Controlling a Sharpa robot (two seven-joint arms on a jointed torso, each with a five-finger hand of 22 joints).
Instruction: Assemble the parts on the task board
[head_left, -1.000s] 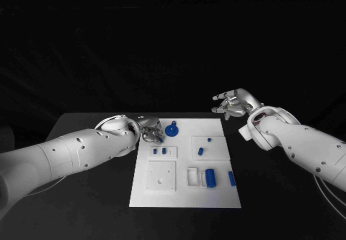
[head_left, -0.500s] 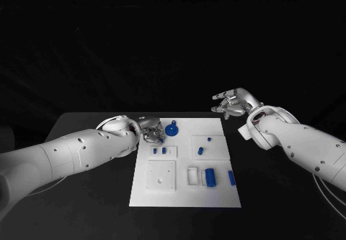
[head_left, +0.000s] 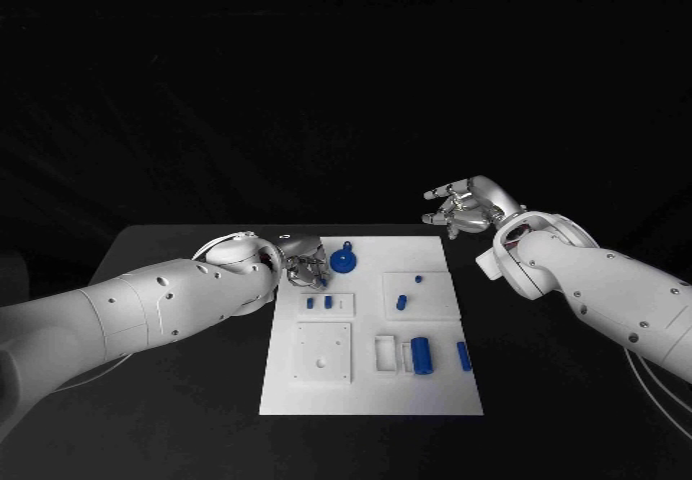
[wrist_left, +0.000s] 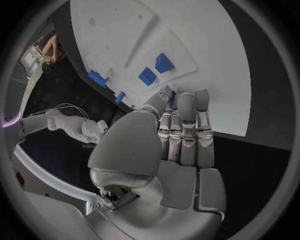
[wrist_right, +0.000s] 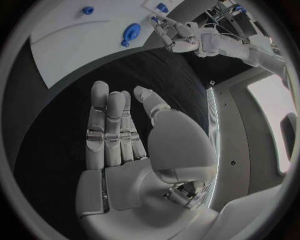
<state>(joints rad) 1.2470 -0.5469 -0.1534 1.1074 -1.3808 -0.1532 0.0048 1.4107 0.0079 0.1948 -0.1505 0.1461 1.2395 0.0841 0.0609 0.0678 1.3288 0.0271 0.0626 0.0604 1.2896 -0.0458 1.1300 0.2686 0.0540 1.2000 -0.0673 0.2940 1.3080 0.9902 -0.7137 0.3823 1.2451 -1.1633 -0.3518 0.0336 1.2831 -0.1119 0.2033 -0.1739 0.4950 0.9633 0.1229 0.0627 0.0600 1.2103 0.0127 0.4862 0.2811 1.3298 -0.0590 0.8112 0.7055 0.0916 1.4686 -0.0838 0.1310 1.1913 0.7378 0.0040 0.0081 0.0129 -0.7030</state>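
Task board (head_left: 371, 390) lies in the middle of the black table (head_left: 173, 400), long axis running away from the robot.

Left hand (head_left: 302, 262) sits at the board's far left edge, fingers extended side by side and pressed together in the left wrist view, holding a small blue piece between thumb and fingers. Fingertips (wrist_left: 185, 100) are just beside the round blue part (head_left: 345, 261), which lies near the far edge of the board; cannot tell whether they touch it.

Right hand (head_left: 462, 207) hangs in the air beyond the board's far right corner, well apart from every part. Its fingers (wrist_right: 106, 120) are straight and loosely spread, thumb set off to one side, palm empty.

Containers on the board:
- Raised white block (head_left: 323, 352) at the left edge, nothing blue in it.
- Small white frame (head_left: 385, 354) beside it toward the right; the blue cylinder (head_left: 420, 354) lies just beside it, outside.
- Raised plate (head_left: 421, 294) near the right edge carries two small blue pieces (head_left: 404, 298).
- Two blue pegs (head_left: 319, 300) stand in a low plate at the left edge.
- Slim blue bar (head_left: 463, 356) lies along the right edge.
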